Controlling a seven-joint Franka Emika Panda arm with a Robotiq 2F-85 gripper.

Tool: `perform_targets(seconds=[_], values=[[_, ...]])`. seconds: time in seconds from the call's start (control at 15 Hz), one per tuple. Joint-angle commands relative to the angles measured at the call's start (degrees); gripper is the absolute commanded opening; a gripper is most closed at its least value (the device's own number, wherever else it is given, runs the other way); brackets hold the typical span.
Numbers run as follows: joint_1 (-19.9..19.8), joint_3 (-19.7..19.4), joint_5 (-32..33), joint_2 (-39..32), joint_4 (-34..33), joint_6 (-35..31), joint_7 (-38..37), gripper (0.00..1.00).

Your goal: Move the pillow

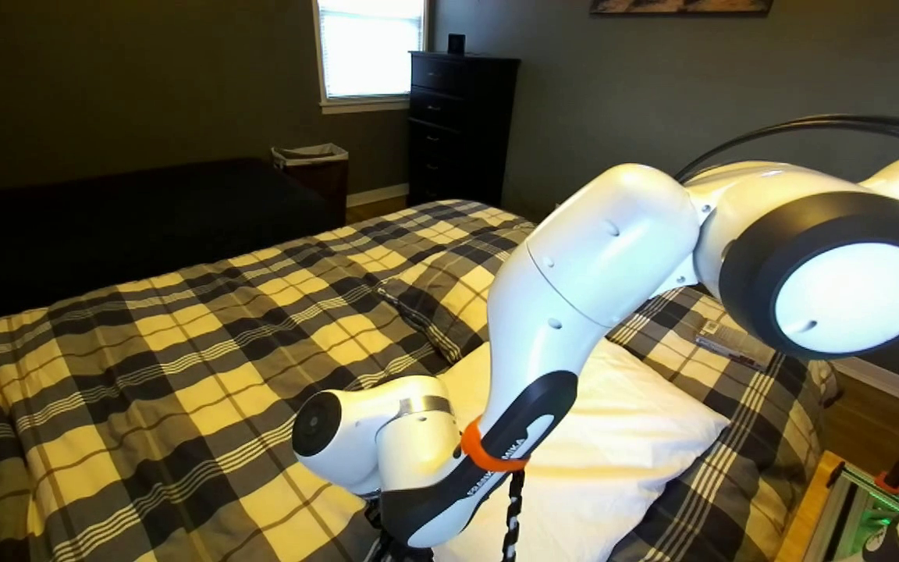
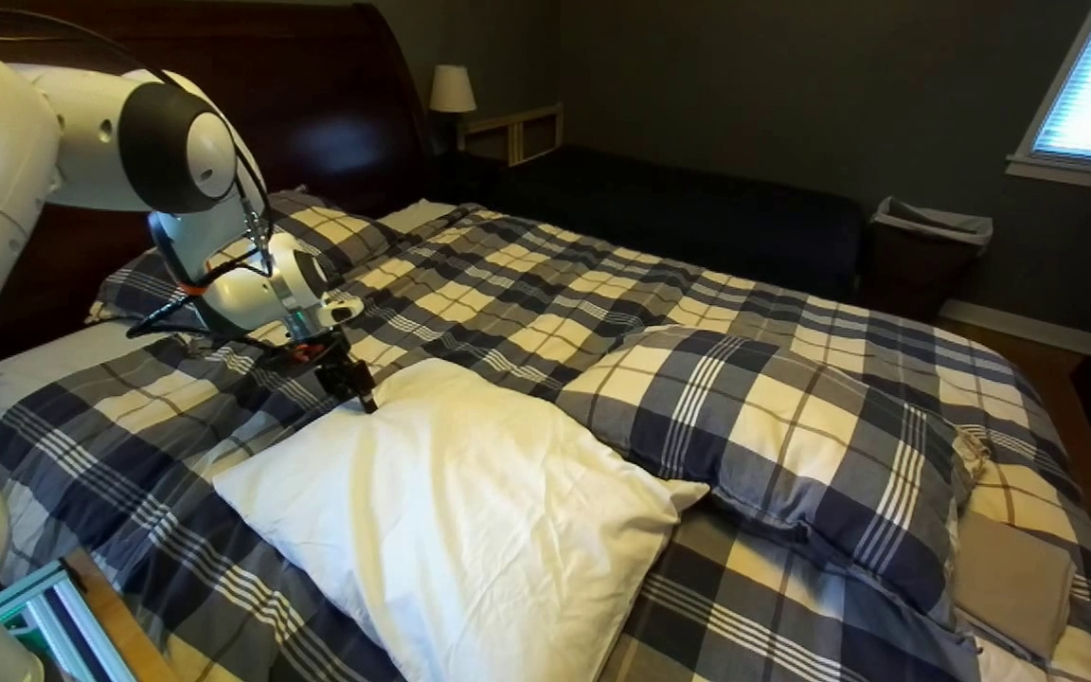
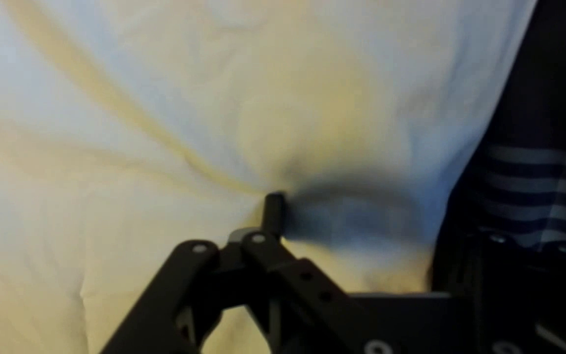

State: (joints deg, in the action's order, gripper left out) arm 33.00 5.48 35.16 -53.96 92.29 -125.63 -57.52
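Note:
The large white pillow (image 2: 470, 511) lies flat on the plaid bed in both exterior views, partly behind the arm in an exterior view (image 1: 644, 421). My gripper (image 2: 362, 390) points down at the pillow's edge nearer the headboard. In the wrist view the white pillow (image 3: 116, 236) fills most of the picture. The gripper (image 3: 361, 214) has its fingers wide apart there, with white cloth showing between them. One finger is against the pillow's surface; the other is dark against the bedding at the pillow's edge. In an exterior view the fingers are mostly hidden low behind the arm.
A plaid-covered pillow (image 2: 773, 426) lies beside the white pillow. A flat box (image 1: 730, 343) lies on the bed beyond it. More plaid pillows (image 2: 328, 232) rest by the dark headboard (image 2: 318, 104). The robot's base frame (image 2: 81, 606) stands at the bed's side.

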Motion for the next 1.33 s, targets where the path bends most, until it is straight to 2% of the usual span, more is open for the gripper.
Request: perform_targets(seconds=[0.0, 0.33, 0.4, 0.73, 1.0, 1.27], values=[[1.3, -1.7, -3.3, -1.0, -2.4, 4.3, 2.5, 0.42], [0.5, -2.2, -7.4, 2.2, -0.8, 6.1, 5.6, 0.06], [-0.2, -2.1, -8.1, 3.1, 0.1, 6.2, 6.8, 0.02], [-1.0, -3.7, -8.7, 9.1, 5.1, 7.1, 8.0, 0.03], [-1.6, -4.2, -7.4, 18.4, 12.1, 8.8, 8.5, 0.03], [-3.3, -2.8, -7.1, 28.7, 17.0, 13.3, 10.5, 0.03]])
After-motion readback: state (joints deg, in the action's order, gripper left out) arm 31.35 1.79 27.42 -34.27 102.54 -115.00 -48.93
